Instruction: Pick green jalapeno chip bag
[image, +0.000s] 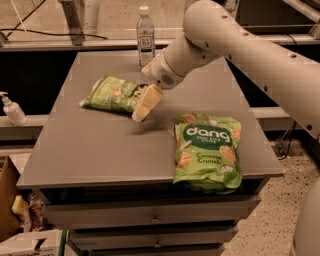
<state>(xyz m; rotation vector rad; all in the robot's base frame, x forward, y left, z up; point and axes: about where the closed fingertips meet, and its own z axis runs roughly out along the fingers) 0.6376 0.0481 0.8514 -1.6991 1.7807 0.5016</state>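
Note:
The green jalapeno chip bag (111, 94) lies flat on the grey table (100, 145), left of the middle, crinkled with pale and orange print. My gripper (144, 105) hangs from the white arm (235, 45) that reaches in from the upper right. It sits low over the table at the bag's right end, touching or just overlapping that edge. The larger bright-green "dang Coconut Crunch" pouch (207, 150) lies at the front right, apart from the gripper.
A water bottle (145, 36) stands at the table's far edge, just behind the arm. A soap dispenser (12, 110) stands on a ledge at the left. Drawers sit under the table front; a cardboard box (20, 220) is at lower left.

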